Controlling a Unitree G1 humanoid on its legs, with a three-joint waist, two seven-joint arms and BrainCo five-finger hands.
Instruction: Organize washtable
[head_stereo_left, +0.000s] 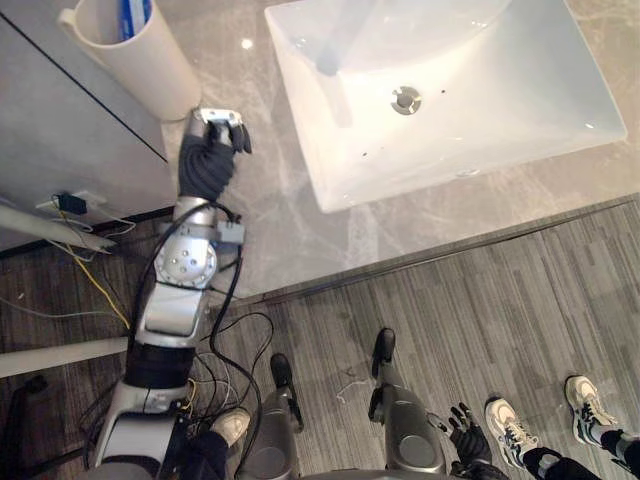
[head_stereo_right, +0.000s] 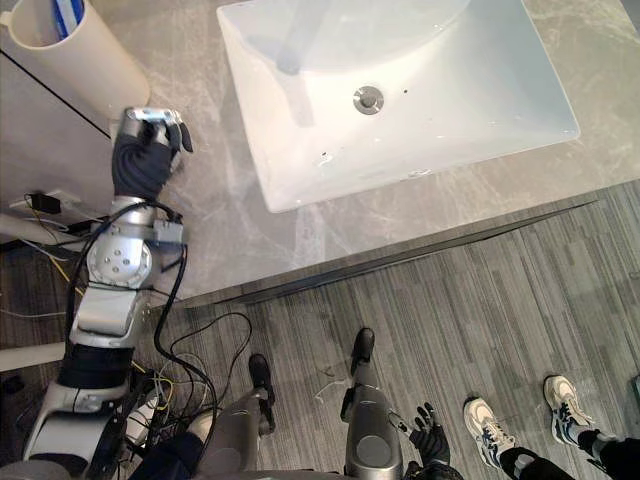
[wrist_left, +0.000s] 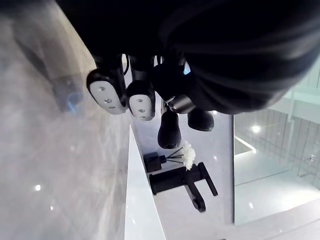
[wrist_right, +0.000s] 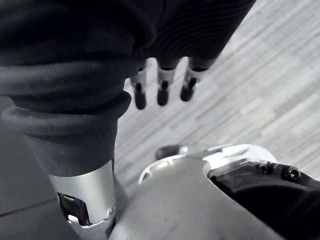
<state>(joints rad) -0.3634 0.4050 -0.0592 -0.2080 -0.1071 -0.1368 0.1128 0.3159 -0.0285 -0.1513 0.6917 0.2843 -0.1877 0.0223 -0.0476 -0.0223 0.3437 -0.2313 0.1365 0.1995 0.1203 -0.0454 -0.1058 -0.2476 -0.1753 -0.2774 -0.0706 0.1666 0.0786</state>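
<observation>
Washtable top, grey marble, fills the upper frame, and its front edge runs from lower left up to the right. I see the white rectangular sink at upper right. At upper left stands a cream cup, its long axis slanting from the open mouth in the corner down-right to its base. My left hand sits just beside that base, fingers curled, holding nothing. My right hand hangs at the bottom, fingers loosely straight. A blue and white item pokes from the cup's mouth.
</observation>
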